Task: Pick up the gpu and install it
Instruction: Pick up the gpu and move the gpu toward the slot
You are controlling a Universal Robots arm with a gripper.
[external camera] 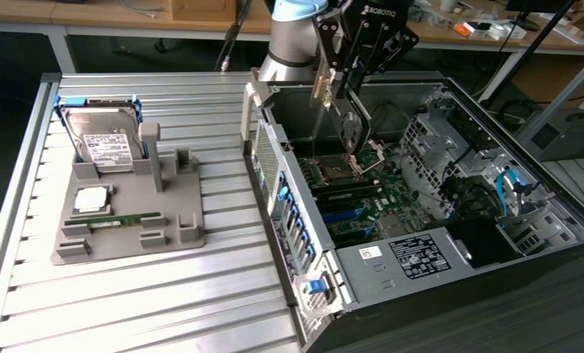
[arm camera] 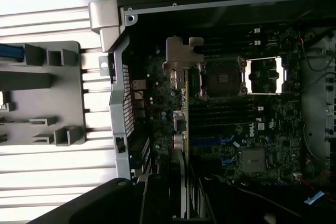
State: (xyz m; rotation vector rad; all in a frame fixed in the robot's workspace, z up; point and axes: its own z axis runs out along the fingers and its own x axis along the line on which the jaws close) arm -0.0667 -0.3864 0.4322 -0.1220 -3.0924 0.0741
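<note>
The tool [external camera: 343, 82] is clamped on the gpu [external camera: 352, 131], which hangs on edge beneath it. The motherboard [external camera: 371, 202] lies below the card inside the open case [external camera: 269, 143], with a clear gap between them.

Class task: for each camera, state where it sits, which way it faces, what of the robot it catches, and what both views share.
Exterior view: off the arm, above, looking down on the slatted table and open computer case; shows the arm and gripper holding the gpu upright.
Wrist view: on the wrist, looking down along the edge-on gpu onto the motherboard; shows the gripper's dark parts.
Shared: gpu, computer case, motherboard, grey holder.
</note>
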